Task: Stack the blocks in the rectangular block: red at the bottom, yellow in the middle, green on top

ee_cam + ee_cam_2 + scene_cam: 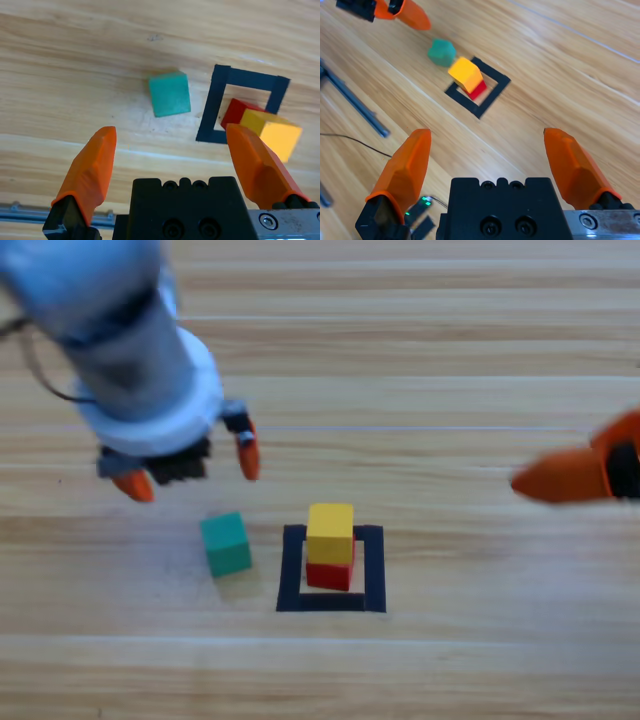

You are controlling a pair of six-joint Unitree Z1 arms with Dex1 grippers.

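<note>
The yellow cube (330,531) sits on the red cube (329,574) inside the black tape rectangle (291,567). The teal-green cube (226,543) lies on the table just left of the rectangle. My left gripper (192,472) hovers open above and behind the green cube with nothing between its jaws. In the left wrist view the green cube (170,94) is ahead between the jaws, with the stack (265,131) to the right. My right gripper (560,475) waits open at the right edge; its wrist view shows the stack (467,76) and green cube (441,52) far off.
Bare wooden table surrounds the tape rectangle. A thin dark cable (355,141) and a dark rail (355,105) lie at the left of the right wrist view.
</note>
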